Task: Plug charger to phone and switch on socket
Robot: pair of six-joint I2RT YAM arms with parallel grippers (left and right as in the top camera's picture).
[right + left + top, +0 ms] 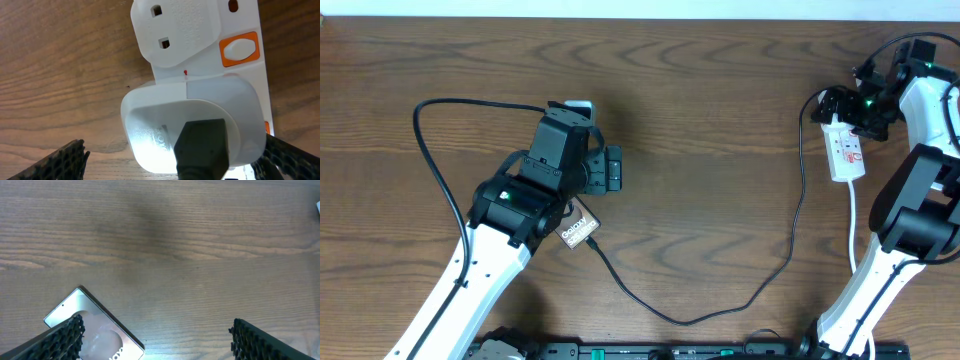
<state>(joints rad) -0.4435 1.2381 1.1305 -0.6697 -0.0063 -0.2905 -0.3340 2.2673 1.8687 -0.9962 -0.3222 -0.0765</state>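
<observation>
Lying on the worktop [720, 120] overhead, the "Galaxy"-lettered phone [578, 232] meets the charger [720, 310], which runs rightward to the socket [845, 150]. Left wrist: left claw [156, 327] spread wide beside the phone [95, 325]. Right wrist: right claw [177, 150] spread wide, straddling the socket's [200, 30] white adapter [200, 115].

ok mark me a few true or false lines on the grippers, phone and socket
1. The left gripper is open over the phone. True.
2. The right gripper is shut on the charger. False: it is open, straddling the white adapter.
3. A black connector sits in that adapter, which is plugged into the socket. True.
4. The phone lies touching the socket. False: they lie far apart, the phone under the left arm, the socket under the right.
</observation>
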